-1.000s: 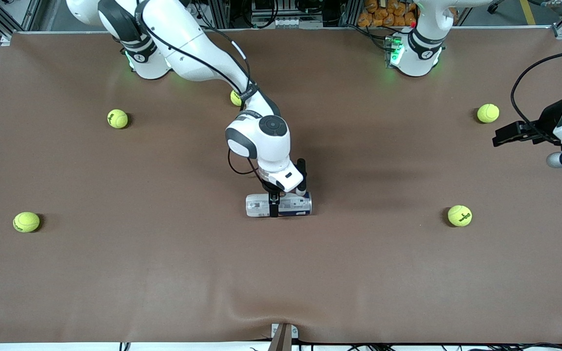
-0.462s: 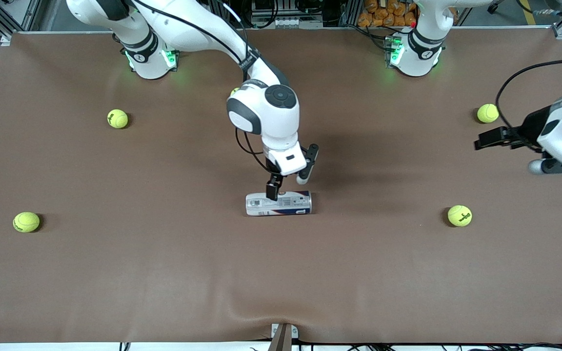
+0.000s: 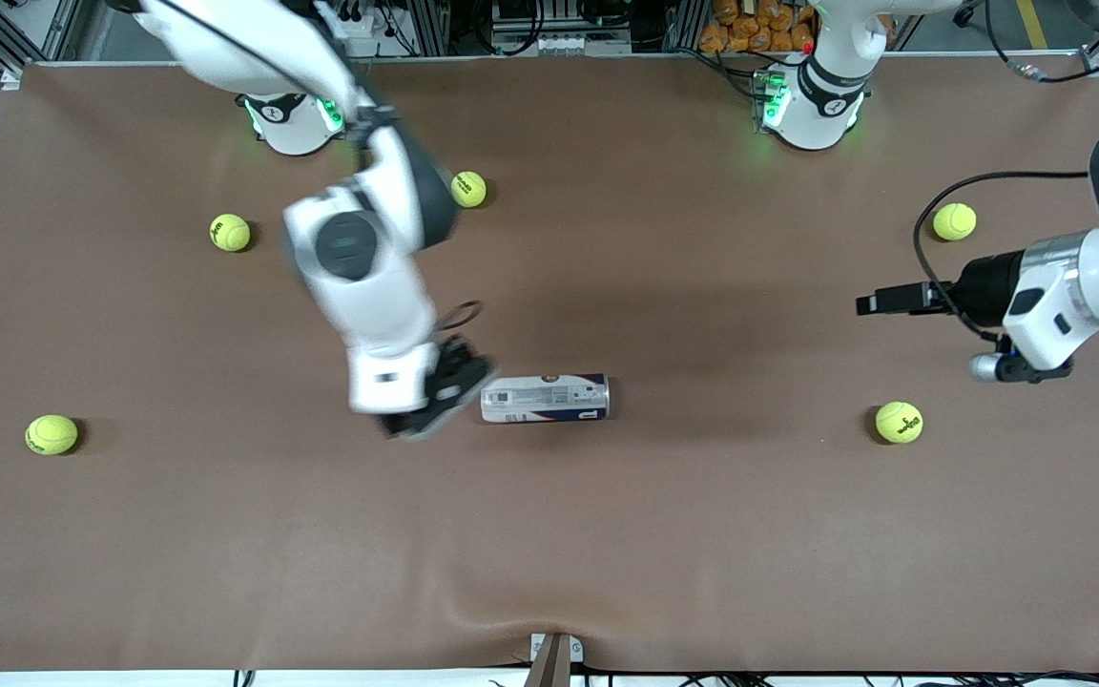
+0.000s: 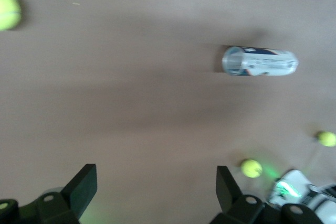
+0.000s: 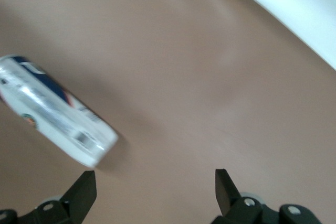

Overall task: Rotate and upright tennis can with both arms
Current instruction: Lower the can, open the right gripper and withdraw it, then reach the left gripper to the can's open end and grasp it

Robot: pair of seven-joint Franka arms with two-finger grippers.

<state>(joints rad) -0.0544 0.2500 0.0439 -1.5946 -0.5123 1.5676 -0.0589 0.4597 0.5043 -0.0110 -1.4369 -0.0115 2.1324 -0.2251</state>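
The tennis can (image 3: 545, 398) lies on its side in the middle of the brown table, white, navy and red label up. My right gripper (image 3: 437, 395) is open and empty, well above the table just off the can's end toward the right arm's end. In the right wrist view the can (image 5: 55, 111) lies just off one finger of the open gripper (image 5: 156, 190). My left gripper (image 3: 879, 301) is open and empty over the table toward the left arm's end, well away from the can. The left wrist view shows the can (image 4: 260, 61) far off the gripper (image 4: 156, 187).
Several yellow-green tennis balls lie scattered: one (image 3: 468, 189) near the right arm's base, one (image 3: 230, 232) and one (image 3: 51, 434) toward the right arm's end, one (image 3: 954, 221) and one (image 3: 899, 422) near the left gripper.
My right gripper rose off the can and swung to its end toward the right arm's end. My left gripper moved in toward the can. The can stayed put.
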